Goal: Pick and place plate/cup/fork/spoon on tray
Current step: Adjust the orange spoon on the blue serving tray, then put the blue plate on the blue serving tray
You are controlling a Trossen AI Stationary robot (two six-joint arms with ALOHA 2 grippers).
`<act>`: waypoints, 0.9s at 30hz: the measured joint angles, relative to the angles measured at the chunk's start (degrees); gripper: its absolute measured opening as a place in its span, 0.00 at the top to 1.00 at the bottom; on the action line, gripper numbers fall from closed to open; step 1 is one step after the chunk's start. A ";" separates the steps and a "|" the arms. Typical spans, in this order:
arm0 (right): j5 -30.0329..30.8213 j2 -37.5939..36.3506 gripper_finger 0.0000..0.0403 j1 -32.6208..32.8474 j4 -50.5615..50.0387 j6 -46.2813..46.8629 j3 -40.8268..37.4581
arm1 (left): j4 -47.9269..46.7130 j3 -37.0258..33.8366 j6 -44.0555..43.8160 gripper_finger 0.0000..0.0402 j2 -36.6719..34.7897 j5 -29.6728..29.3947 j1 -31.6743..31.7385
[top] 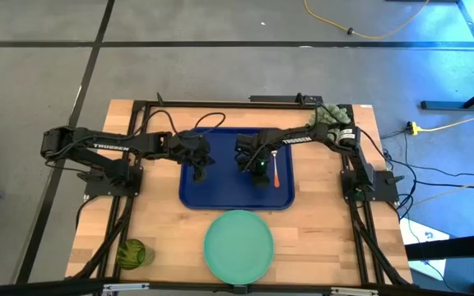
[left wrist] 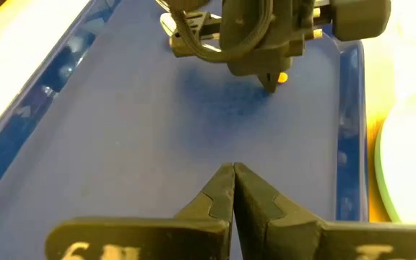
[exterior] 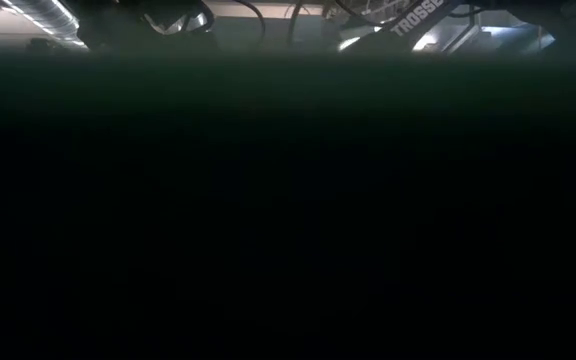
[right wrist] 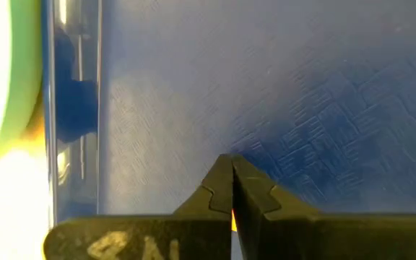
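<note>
Wooden table (top: 163, 222), tray (top: 220, 193) holding spoon (top: 276, 168)

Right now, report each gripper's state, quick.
Left gripper: closed, empty, over the tray.
Right gripper: closed, empty, beside a thin orange-red handle; fork or spoon cannot be told.

Low view almost black, wrist views glare white beside the tray (left wrist: 71, 50), overhead evenly lit
</note>
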 joint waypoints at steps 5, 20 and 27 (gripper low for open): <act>-0.03 0.00 1.00 0.37 -0.28 0.68 -0.06 | 0.00 0.00 0.00 1.00 0.00 0.00 0.00; 0.52 0.07 1.00 0.39 -6.20 0.79 4.07 | 0.00 0.00 0.00 1.00 0.00 0.00 0.00; 3.63 0.07 1.00 1.10 -16.24 -4.43 13.18 | 0.00 0.00 0.00 1.00 0.00 0.02 0.00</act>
